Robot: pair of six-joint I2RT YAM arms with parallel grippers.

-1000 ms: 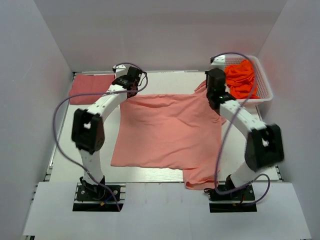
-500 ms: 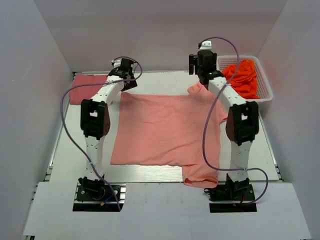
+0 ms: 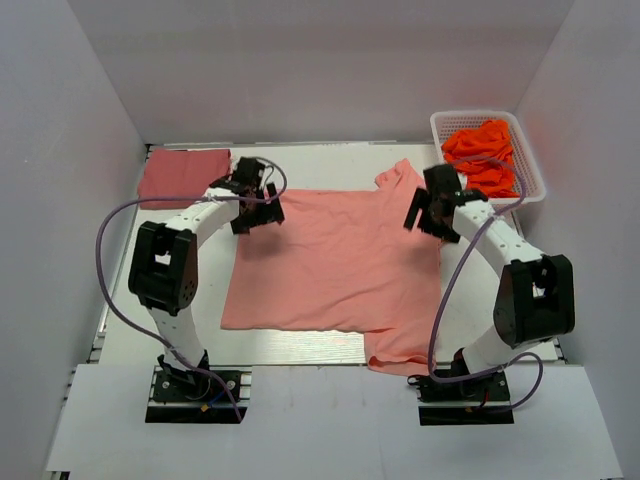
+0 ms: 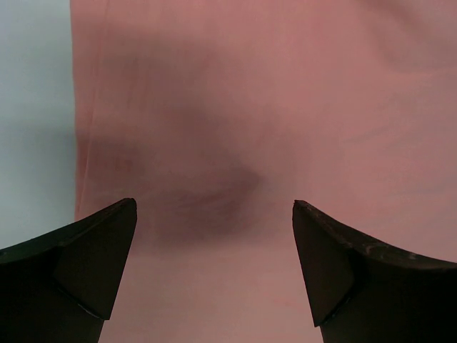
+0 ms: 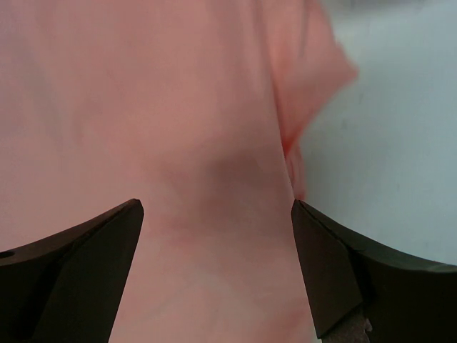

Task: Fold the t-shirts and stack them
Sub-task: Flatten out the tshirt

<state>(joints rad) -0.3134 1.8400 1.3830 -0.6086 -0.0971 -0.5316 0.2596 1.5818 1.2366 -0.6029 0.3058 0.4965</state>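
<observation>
A light salmon-pink t-shirt (image 3: 335, 260) lies spread flat in the middle of the table, one sleeve (image 3: 397, 178) at the far right and another part hanging toward the near edge (image 3: 400, 352). A darker rose-red t-shirt (image 3: 183, 177) lies folded at the back left. My left gripper (image 3: 258, 212) hovers open over the pink shirt's far left corner, nothing between its fingers (image 4: 93, 257); pink cloth (image 4: 250, 107) fills that wrist view. My right gripper (image 3: 425, 215) hovers open over the shirt's far right side (image 5: 143, 107), its fingers (image 5: 343, 271) holding nothing.
A white basket (image 3: 475, 114) holding bunched orange cloth (image 3: 482, 152) stands at the back right. Bare white table (image 3: 500, 230) shows right of the shirt and along the left side (image 3: 170, 330). White walls close in the back and both sides.
Both grippers have opened and let go of the pink shirt's far edge. They moved down and toward the near side, over the shirt's far corners. The shirt now lies flat.
</observation>
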